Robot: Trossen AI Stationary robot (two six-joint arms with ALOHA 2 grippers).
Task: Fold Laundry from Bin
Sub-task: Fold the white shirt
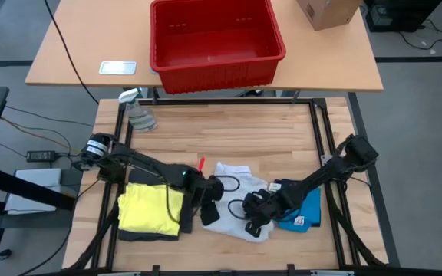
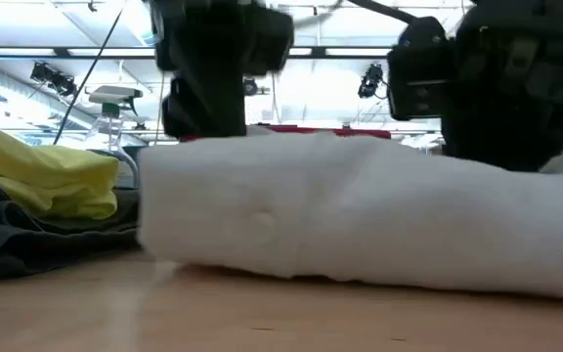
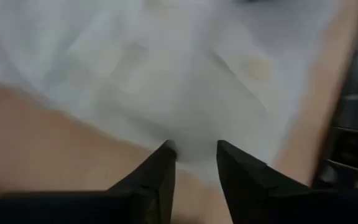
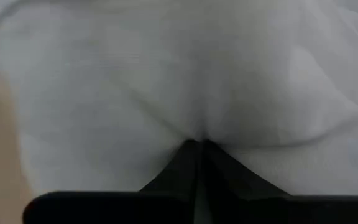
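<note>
My right pincer [image 4: 199, 144] has its tips pressed together on the white garment [image 4: 166, 81], a small pucker of cloth gathered right at their meeting point, so I take it that a pinch of fabric is nipped between them. My left pincer [image 3: 196, 152] stands with a narrow gap between its tips, cloth and bench showing through, gripping nothing; it hovers at the garment's near-left edge.

The white garment lies in a thick folded bundle near the front edge of the bench [image 1: 229, 130], about midway along it. To its left the yellow garment [image 1: 150, 207] sits on the dark grey one [image 1: 148, 234] toward the front-left corner, and the blue one [image 1: 304, 208] lies just beside the white on its right. The red bin [image 1: 215, 42] stands on the separate table beyond the bench's far edge, with no laundry visible inside.

This cloth looks light, limp and thin. It should drape and slump wherever unsupported, and a one-layer pinch may peel the fold open. I judge the best hold is at a corner or hem, through all layers, with both pincers well apart.
</note>
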